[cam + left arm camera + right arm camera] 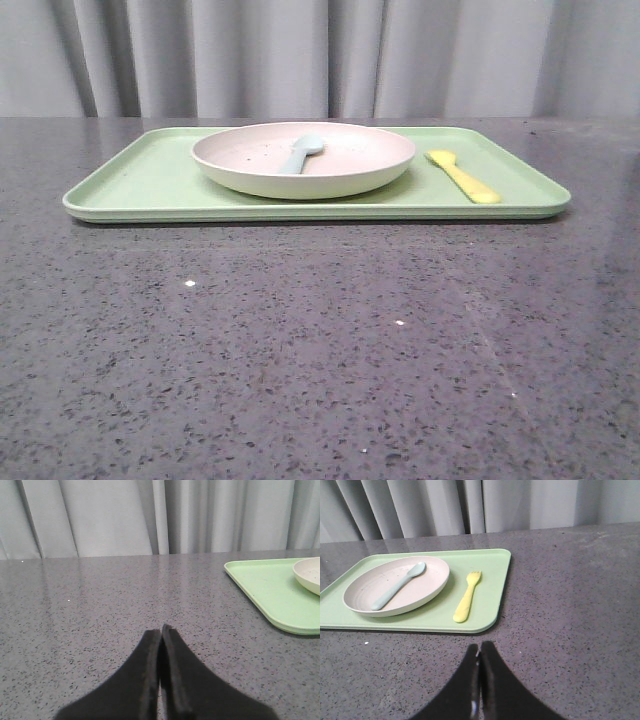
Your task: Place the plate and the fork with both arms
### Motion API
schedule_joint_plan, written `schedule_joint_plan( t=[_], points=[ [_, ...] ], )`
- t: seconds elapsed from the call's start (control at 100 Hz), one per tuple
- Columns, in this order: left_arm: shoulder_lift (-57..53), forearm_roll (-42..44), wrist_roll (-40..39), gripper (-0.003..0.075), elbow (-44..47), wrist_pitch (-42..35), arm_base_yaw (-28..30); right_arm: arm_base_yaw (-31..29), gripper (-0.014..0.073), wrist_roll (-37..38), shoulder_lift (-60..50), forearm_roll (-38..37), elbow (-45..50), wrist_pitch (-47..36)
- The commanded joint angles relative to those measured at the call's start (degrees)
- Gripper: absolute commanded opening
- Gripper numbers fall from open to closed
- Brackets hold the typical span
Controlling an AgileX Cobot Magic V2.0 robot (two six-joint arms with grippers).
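Placement looks finished: plate (pixel 304 160) sits mid-tray (pixel 140 180) holding a blue-grey spoon (pixel 301 153), fork (pixel 463 176) just right of it. Left gripper (pixel 161 630) and right gripper (pixel 480 647) are clenched, empty, off the tray.

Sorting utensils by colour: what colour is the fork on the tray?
Yellow; the fork shows best in the right wrist view.
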Motion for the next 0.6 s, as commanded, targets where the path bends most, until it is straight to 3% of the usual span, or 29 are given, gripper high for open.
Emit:
schedule_joint_plan(
  t=[0.0,0.17,0.36,0.47,0.59],
  points=[
    [-1.73,-0.52,-0.54,-0.002,0.72,-4.44,-0.07,-1.19,-0.0068,-0.62,0.55,-1.97,-1.42,-4.4],
    [-1.73,-0.52,-0.54,-0.002,0.72,-4.44,-0.07,-4.84,-0.0068,-4.88,0.55,-1.47,1.16,-9.96],
    [-1.73,-0.52,-0.54,-0.002,0.72,-4.44,-0.07,-10.5,-0.0068,-15.59,0.55,6.0,6.63,-22.51],
    [-1.73,-0.52,-0.54,-0.002,0.72,-4.44,-0.07,-13.64,-0.0068,-16.66,-0.18,6.09,9.45,-28.1],
    [-1.73,-0.52,-0.54,-0.002,0.72,-4.44,-0.07,-15.54,-0.0068,-16.56,-2.52,6.09,12.39,-28.89]
  ],
)
